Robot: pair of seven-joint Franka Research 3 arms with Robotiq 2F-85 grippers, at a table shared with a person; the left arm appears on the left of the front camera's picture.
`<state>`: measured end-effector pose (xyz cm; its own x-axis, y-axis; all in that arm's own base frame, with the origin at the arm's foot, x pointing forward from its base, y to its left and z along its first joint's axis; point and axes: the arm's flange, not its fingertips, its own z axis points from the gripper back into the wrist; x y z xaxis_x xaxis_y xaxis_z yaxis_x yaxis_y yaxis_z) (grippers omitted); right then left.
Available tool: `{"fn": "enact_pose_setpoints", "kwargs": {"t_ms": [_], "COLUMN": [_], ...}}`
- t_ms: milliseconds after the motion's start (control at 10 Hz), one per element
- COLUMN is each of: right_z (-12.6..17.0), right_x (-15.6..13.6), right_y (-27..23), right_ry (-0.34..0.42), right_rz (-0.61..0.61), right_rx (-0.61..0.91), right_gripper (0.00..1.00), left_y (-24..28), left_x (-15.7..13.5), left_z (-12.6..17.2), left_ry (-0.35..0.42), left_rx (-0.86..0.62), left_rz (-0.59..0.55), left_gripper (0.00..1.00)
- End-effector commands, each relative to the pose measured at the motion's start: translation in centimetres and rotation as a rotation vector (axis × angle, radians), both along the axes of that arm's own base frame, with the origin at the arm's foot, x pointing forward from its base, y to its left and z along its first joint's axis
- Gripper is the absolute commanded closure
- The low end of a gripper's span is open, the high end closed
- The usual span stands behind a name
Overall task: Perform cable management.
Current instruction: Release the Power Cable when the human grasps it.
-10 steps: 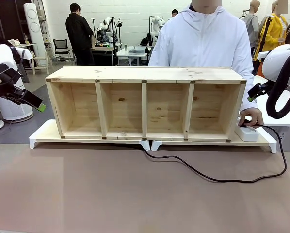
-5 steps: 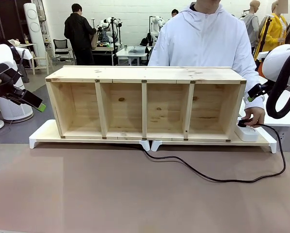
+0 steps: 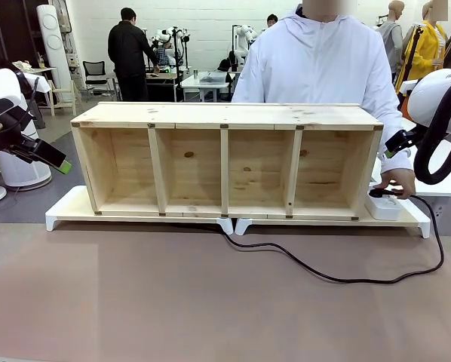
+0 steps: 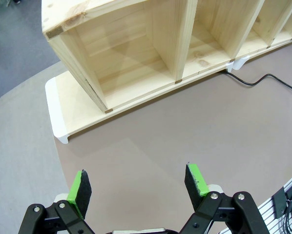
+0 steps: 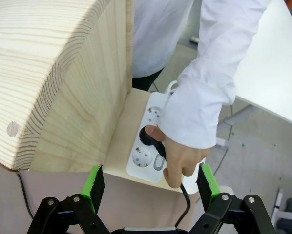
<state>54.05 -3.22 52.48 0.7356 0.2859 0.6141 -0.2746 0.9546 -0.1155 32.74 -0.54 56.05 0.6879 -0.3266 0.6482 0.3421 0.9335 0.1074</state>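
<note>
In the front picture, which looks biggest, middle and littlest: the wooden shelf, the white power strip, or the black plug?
Largest to smallest, as they look in the front view:
1. The wooden shelf, by far.
2. The white power strip, beside the shelf's right end.
3. The black plug, under the person's hand, partly hidden, so its full size is unsure.

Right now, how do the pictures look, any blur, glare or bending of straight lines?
Front view: even indoor light, sharp, soft shadows inside the pale wooden four-bay shelf. Left wrist view: wide-angle bowing of the shelf's edges, no glare. Right wrist view: the near wood is slightly soft, the person's hand on the black plug is sharp.
</note>
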Motion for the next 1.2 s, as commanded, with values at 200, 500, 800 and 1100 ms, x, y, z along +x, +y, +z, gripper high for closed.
{"fn": "enact_pose_setpoints", "kwargs": {"t_ms": [200,500,800,1100], "right_z": [-0.01,-0.01,-0.01,-0.01], "right_x": [-0.01,-0.01,-0.01,-0.01], "right_y": [-0.05,-0.05,-0.05,-0.05], "right_ry": [0.000,0.000,0.000,0.000], "right_rz": [-0.004,-0.004,-0.004,-0.004], "right_rx": [0.008,0.008,0.008,0.008], "right_gripper": [0.02,0.02,0.02,0.02], "left_y": [-0.03,-0.03,-0.03,-0.03], "left_x": [0.00,0.00,0.00,0.00], "left_z": [0.00,0.00,0.00,0.00], "left_ry": [0.002,0.002,0.002,0.002], "left_rx": [-0.013,-0.013,-0.013,-0.013], "left_rz": [0.007,0.007,0.007,0.007], "left_gripper": [0.00,0.00,0.00,0.00]}}
